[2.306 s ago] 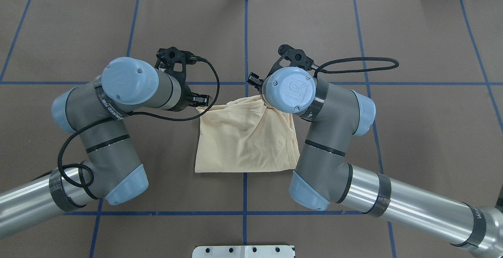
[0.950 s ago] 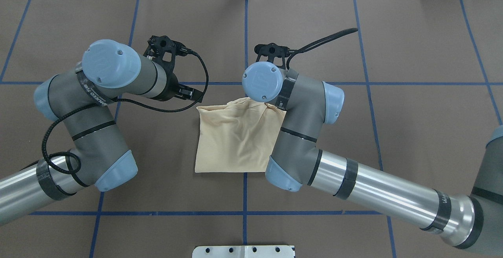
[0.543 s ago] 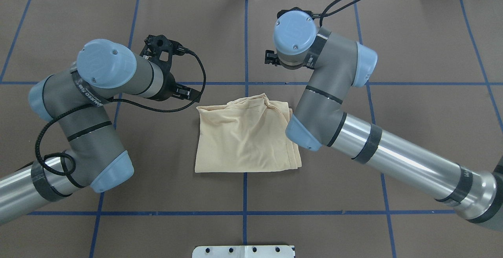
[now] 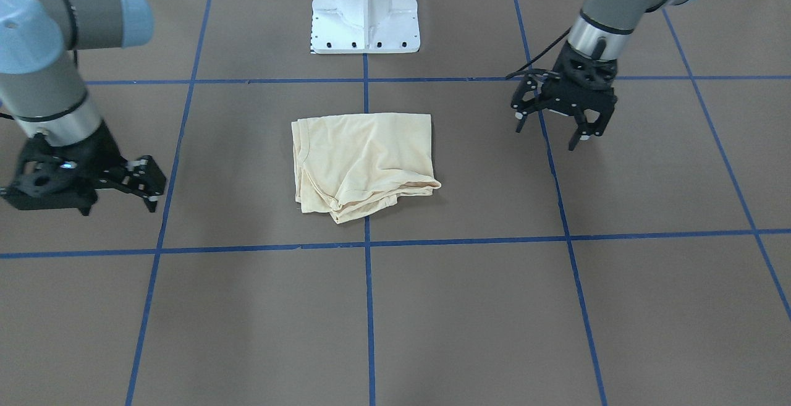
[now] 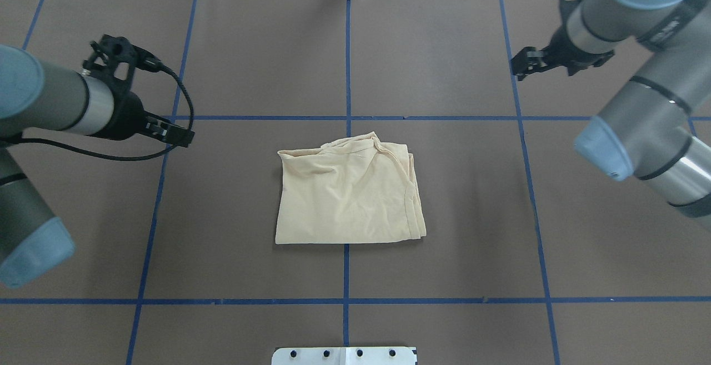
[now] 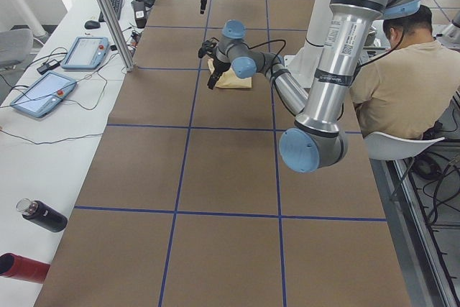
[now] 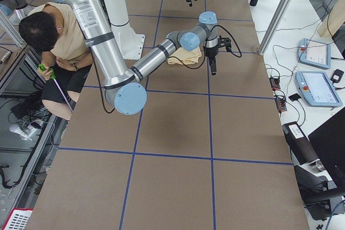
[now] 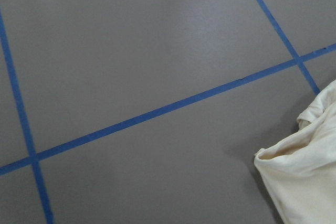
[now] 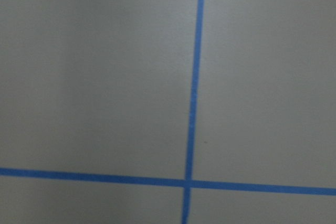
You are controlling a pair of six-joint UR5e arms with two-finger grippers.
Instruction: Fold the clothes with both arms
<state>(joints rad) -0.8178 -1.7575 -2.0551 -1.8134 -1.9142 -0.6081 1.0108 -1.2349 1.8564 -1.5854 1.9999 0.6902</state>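
- Front-facing: shows the shirt (image 4: 364, 162) folded to a rough square in the middle of the table (image 4: 463, 319). Lies astride a blue tape line (image 4: 369, 307), in front of the white base (image 4: 366, 4). Puts the left gripper (image 4: 556, 135) well apart on the picture's right, fingers spread and holding nothing. Puts the right gripper (image 4: 150, 183) well apart on the picture's left, likewise spread and bare.
- Overhead: sets the shirt (image 5: 347, 193) at centre, bunched along its far edge. Keeps the left gripper (image 5: 180, 136) and right gripper (image 5: 519, 69) out to either side, neither touching cloth.
- Left side: catches the shirt (image 6: 233, 80) beside the far end of the left arm (image 6: 327, 70). Shows an arm label (image 6: 338, 41) too small to read, and a person (image 6: 402, 77) seated at the table's edge.
- Right side: shows the shirt (image 7: 186, 56) partly behind the right arm (image 7: 156, 55); arm label (image 7: 91, 17) again unreadable.
- Left wrist: takes in a shirt corner (image 8: 304, 177) at lower right, on table crossed by tape.
- Right wrist: blurred table and a tape crossing (image 9: 188, 182).
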